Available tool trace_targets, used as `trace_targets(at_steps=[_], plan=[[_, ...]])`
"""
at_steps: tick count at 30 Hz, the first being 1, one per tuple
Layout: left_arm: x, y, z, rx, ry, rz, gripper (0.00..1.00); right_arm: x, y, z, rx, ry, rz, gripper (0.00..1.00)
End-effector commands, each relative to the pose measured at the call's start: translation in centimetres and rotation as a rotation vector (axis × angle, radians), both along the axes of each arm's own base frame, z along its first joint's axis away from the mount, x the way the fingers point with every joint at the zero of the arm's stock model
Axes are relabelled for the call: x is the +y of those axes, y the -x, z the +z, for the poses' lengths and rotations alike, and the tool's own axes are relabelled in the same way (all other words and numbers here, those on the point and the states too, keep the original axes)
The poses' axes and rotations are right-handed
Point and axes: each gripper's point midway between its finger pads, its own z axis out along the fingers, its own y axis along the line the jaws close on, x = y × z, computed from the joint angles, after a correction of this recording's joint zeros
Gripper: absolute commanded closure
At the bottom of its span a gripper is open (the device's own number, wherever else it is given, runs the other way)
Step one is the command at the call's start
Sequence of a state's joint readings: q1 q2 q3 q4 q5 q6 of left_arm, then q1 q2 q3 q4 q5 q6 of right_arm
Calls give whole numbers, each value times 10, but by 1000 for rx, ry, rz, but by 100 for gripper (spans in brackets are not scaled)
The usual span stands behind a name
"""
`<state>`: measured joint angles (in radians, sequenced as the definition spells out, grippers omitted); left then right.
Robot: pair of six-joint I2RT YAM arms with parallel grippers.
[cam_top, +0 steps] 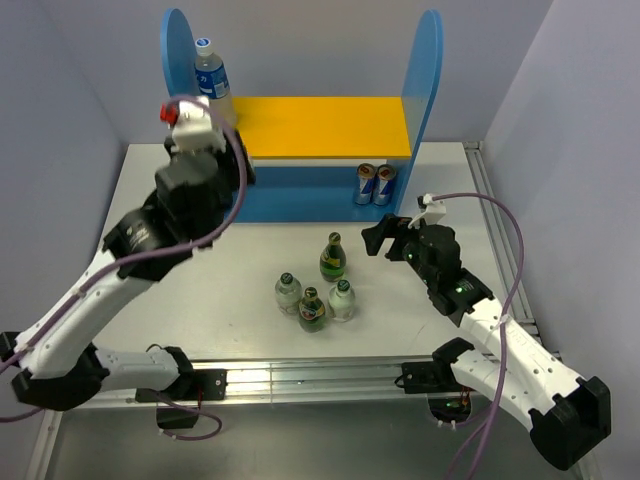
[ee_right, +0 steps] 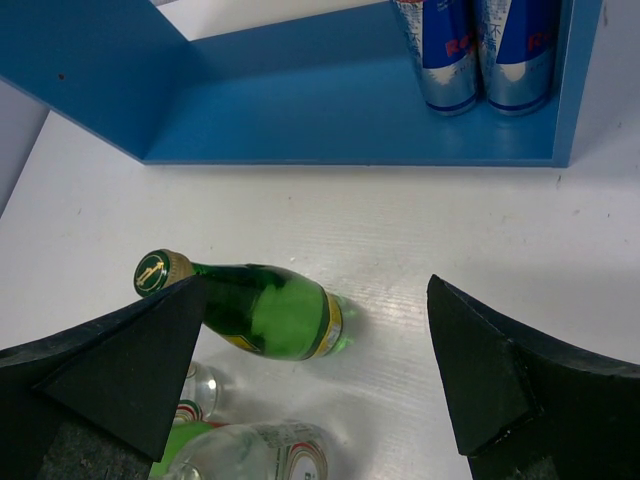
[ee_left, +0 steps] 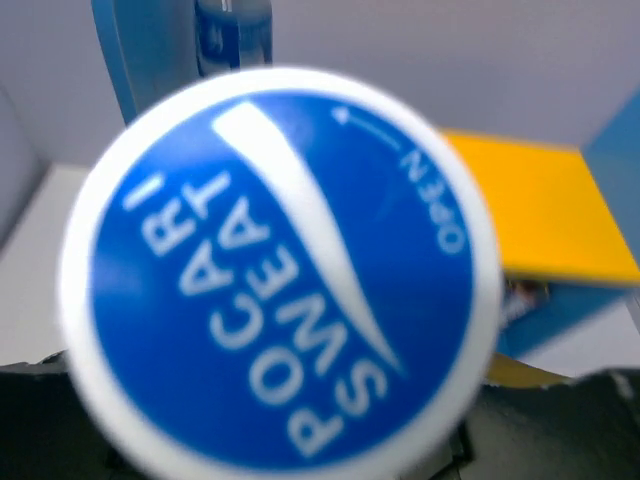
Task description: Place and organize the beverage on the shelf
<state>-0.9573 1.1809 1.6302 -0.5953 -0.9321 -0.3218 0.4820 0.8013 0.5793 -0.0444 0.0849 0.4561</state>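
Observation:
The blue shelf [cam_top: 428,70] with a yellow upper board [cam_top: 330,125] stands at the back. One clear plastic bottle [cam_top: 212,75] stands on the board's left end. My left gripper [cam_top: 203,132] is beside it at the board's left end, shut on the second clear plastic bottle, whose blue and white cap [ee_left: 280,275] fills the left wrist view and hides the jaws. Two dark green bottles [cam_top: 333,258] [cam_top: 312,310] and two pale bottles [cam_top: 288,292] [cam_top: 342,300] stand on the table. My right gripper [cam_top: 385,238] is open just right of the far green bottle [ee_right: 265,310], which lies near its left finger [ee_right: 130,360].
Two blue-silver cans [cam_top: 374,184] stand at the right end of the shelf's lower level, and they show in the right wrist view [ee_right: 485,50]. The white table's right edge [cam_top: 490,200] runs close to the right arm. Grey walls close in on both sides.

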Motion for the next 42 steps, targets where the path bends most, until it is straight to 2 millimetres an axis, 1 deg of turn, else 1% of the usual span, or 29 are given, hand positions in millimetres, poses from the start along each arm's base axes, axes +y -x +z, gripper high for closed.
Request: trace_targets(at_steps=[1,2,3,4,5,6,7,8,9,10,11,12,13,14,17,19,24,28,29,30,32,33,35,36,39,42], plan=[[-11,-40,89,-231,-14,-101,100,2,0,15,-52,-34,3,2],[-13,-50,92,-230,-12,-101,100,2,0,12,-49,-32,3,2],[-23,-70,83,-204,-36,-105,100,1,1,15,-56,-36,3,2],[-11,-80,97,-223,-23,-85,100,0,1,17,-62,-37,-3,2],[-16,-88,99,-225,-15,-105,100,0,1,16,-62,-37,-4,2],[-25,-107,88,-198,-33,-114,100,-1,2,18,-69,-38,-7,2],[-15,-116,98,-214,-18,-95,100,-2,1,19,-71,-36,-9,2],[-18,-124,94,-201,-11,-111,100,-2,1,19,-74,-37,-12,2],[-23,-141,81,-175,-23,-111,100,-2,2,20,-75,-38,-12,2],[-18,-150,79,-172,-19,-96,100,-3,2,20,-77,-39,-12,2],[-21,-162,69,-157,-11,-97,100,-3,1,20,-76,-37,-17,2],[-22,-168,65,-152,-10,-103,100,-3,2,21,-78,-39,-15,2],[-17,-177,56,-141,-15,-89,100,-3,2,21,-78,-39,-14,2],[-17,-182,53,-140,-14,-81,100,-3,2,20,-78,-39,-14,2],[-16,-202,32,-113,-15,-63,100,-4,2,21,-81,-40,-15,2],[-12,-209,27,-112,-13,-54,100,-4,3,20,-81,-40,-14,2],[-6,-219,16,-108,-8,-34,100,-3,3,20,-80,-39,-14,2],[4,-228,6,-88,-2,-11,98,-4,3,20,-81,-40,-15,2],[3,-229,2,-78,-3,-12,95,-4,3,21,-82,-41,-17,2],[3,-230,0,-76,-3,-12,87,-4,3,21,-84,-41,-17,2],[4,-234,-7,-61,-8,-8,76,-4,3,21,-84,-42,-19,2],[3,-234,-9,-57,-9,-10,62,-4,3,21,-84,-42,-19,2],[3,-235,-13,-47,-13,-13,48,-5,3,22,-87,-42,-21,2],[2,-235,-15,-44,-13,-14,37,-5,3,22,-87,-42,-21,2],[0,-236,-19,-33,-20,-22,23,-6,3,23,-90,-42,-26,2],[-2,-238,-22,-23,-24,-32,17,-6,3,21,-87,-42,-26,2]])
